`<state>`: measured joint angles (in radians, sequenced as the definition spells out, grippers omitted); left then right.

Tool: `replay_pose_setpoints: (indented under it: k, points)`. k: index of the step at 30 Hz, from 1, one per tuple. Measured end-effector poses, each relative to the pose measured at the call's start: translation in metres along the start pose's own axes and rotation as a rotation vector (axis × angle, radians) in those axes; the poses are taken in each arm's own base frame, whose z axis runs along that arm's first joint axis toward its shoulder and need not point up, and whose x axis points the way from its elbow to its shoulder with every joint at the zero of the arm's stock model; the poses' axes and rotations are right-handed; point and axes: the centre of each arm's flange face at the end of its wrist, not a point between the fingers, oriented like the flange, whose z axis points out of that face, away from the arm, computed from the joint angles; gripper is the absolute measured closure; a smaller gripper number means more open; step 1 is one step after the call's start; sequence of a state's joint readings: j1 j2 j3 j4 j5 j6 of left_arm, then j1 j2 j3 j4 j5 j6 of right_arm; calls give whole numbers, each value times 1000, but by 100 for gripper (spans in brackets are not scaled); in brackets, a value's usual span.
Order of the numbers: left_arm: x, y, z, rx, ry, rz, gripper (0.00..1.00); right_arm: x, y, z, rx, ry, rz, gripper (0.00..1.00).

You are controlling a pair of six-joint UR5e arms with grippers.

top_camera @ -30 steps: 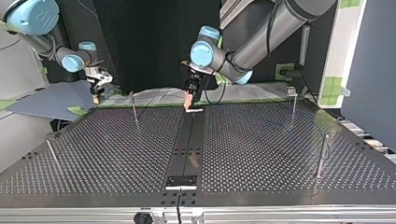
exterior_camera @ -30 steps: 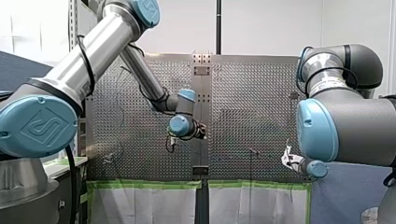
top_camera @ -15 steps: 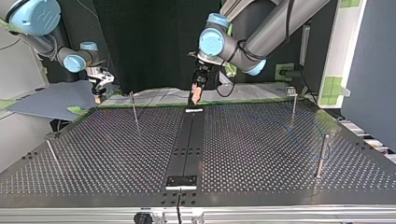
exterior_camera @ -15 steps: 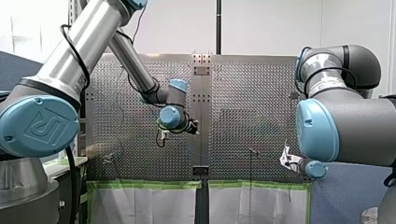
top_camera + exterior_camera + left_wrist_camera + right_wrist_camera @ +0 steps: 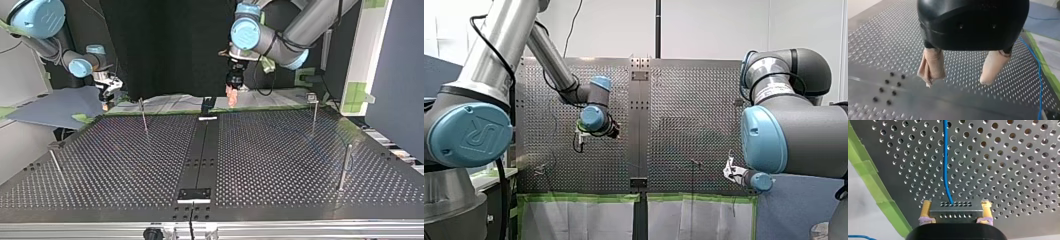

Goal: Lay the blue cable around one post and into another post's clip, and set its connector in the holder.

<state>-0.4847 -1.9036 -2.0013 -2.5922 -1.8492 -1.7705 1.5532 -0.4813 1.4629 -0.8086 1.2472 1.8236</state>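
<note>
The right gripper (image 5: 956, 206) clamps the connector (image 5: 955, 211), seemingly anchoring the cable (image 5: 945, 157); the left gripper (image 5: 958, 79) hangs spread and empty over the table (image 5: 878, 37), likely ready to route it.

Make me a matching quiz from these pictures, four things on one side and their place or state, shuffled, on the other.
1 left gripper
2 right gripper
3 blue cable
4 green tape

A along the table's edge
B open, empty
C shut on the connector
D leaves the connector, crossing the table

Pairs: 1-B, 2-C, 3-D, 4-A
</note>
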Motion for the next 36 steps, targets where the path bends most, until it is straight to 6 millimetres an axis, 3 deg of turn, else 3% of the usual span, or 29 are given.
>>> replay_pose_setpoints:
  k: [18, 36]
  points:
    - [-34, 88, -34, -134, -115, -231, 0, -4, -3, 0, 4, -4, -1, 98]
    - [-115, 153, -45, -238, -379, -450, 0, -8, -7, 0, 9, -12, -2, 98]
